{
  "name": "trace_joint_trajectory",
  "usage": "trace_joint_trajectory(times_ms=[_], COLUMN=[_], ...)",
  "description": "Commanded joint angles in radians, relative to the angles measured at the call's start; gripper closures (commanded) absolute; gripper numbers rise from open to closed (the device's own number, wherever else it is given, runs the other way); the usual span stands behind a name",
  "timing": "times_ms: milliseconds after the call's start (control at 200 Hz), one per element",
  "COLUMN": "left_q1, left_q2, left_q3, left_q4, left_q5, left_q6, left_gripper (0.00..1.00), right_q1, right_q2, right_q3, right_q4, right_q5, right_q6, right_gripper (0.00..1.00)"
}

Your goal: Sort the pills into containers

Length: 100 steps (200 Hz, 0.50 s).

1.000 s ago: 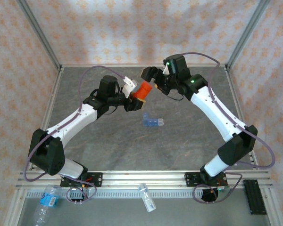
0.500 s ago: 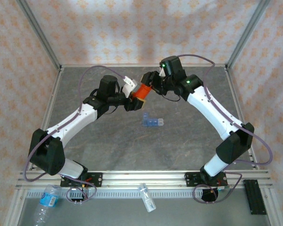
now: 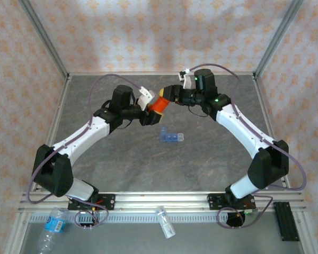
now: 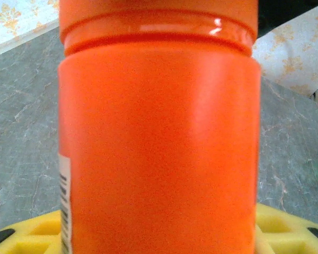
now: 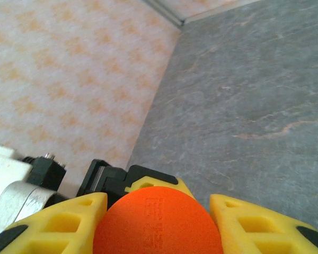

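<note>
Grey stone-patterned table (image 3: 148,169), standing inside a metal frame, with orange-flowered walls (image 3: 148,32) closing off the back and sides.

Item: pill organizer (image 3: 171,137). Short strip of translucent blue plastic, showing a row of small square compartments. One end is sticking out at an angle, giving an L outline. It is too small to tell whether that is an open flap. Its contents are not readable.

Position: it is lying flat on the table near the middle, between the two arms. It is sitting on the near side of both grippers, apart from them and touching nothing else.

Tools: the left gripper (image 3: 150,109) is clamping an orange vial (image 4: 159,143) by its body and holding it in the air above the table. The right gripper (image 3: 170,93) is meeting it from the opposite side, its yellow fingers (image 5: 58,225) pressing on either side of the vial's round orange lid (image 5: 158,222).
</note>
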Motion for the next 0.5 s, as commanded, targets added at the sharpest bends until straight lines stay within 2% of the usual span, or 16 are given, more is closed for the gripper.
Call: trace_joint_trajectory(times_ms=[0, 25, 105, 155, 270, 380, 495], left_q1=[-0.001, 0.0, -0.001, -0.001, -0.001, -0.001, -0.001], left_q2=[-0.029, -0.029, -0.029, -0.029, -0.024, -0.021, -0.015], left_q3=[0.025, 0.024, 0.023, 0.022, 0.022, 0.024, 0.028], left_q4=[0.044, 0.043, 0.043, 0.043, 0.044, 0.045, 0.043], left_q5=[0.041, 0.041, 0.038, 0.038, 0.038, 0.038, 0.039], left_q6=[0.024, 0.026, 0.027, 0.028, 0.029, 0.031, 0.032], left_gripper=[1.0, 1.0, 1.0, 1.0, 1.0, 1.0, 1.0], right_q1=[-0.029, -0.029, -0.029, -0.028, -0.03, -0.028, -0.004], right_q2=[0.014, 0.014, -0.015, -0.029, -0.043, -0.043, -0.029], right_q3=[0.011, 0.014, 0.035, 0.064, 0.14, 0.186, 0.226], right_q4=[0.024, 0.019, -0.015, -0.079, -0.2, -0.305, -0.381], right_q5=[-0.104, -0.101, -0.031, 0.045, 0.161, 0.273, 0.334], right_q6=[-0.098, -0.088, -0.037, -0.003, 0.117, 0.249, 0.294], right_gripper=[0.52, 0.49, 0.22, 0.13, 0.08, 0.09, 0.13])
